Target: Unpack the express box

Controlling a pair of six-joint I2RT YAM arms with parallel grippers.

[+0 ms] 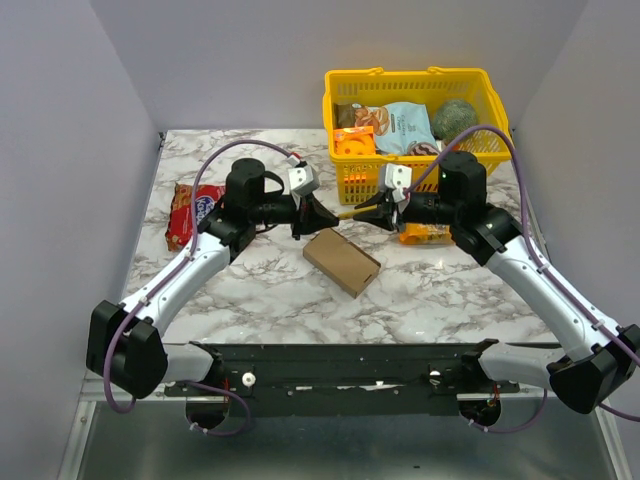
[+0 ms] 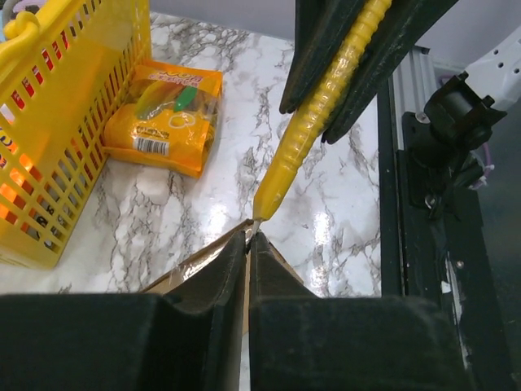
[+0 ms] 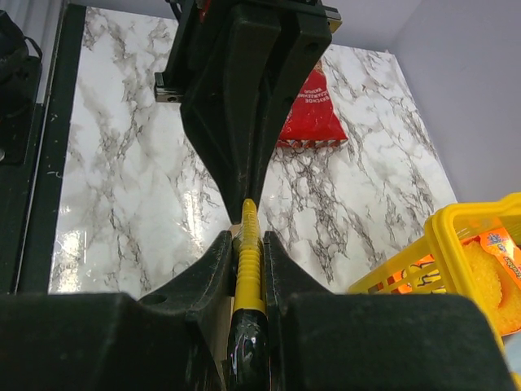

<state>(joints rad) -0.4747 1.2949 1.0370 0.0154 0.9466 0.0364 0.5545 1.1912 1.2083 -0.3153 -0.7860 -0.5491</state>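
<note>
The express box [image 1: 341, 261] is a flat brown cardboard mailer, lying closed on the marble table between the arms. It also shows under the left fingers in the left wrist view [image 2: 183, 267]. My right gripper [image 1: 378, 210] is shut on a yellow cutter [image 3: 248, 261] with a black rear end, pointing it left above the box's far corner. My left gripper [image 1: 322, 217] is shut, and its fingertips [image 2: 244, 244] meet the cutter's [image 2: 321, 110] metal tip well above the box. I cannot tell whether they pinch the tip.
A yellow plastic basket [image 1: 415, 80] with snacks and a dark round item stands at the back right. An orange snack bag [image 1: 425, 234] lies in front of it under the right arm. A red snack bag [image 1: 190, 212] lies at the left.
</note>
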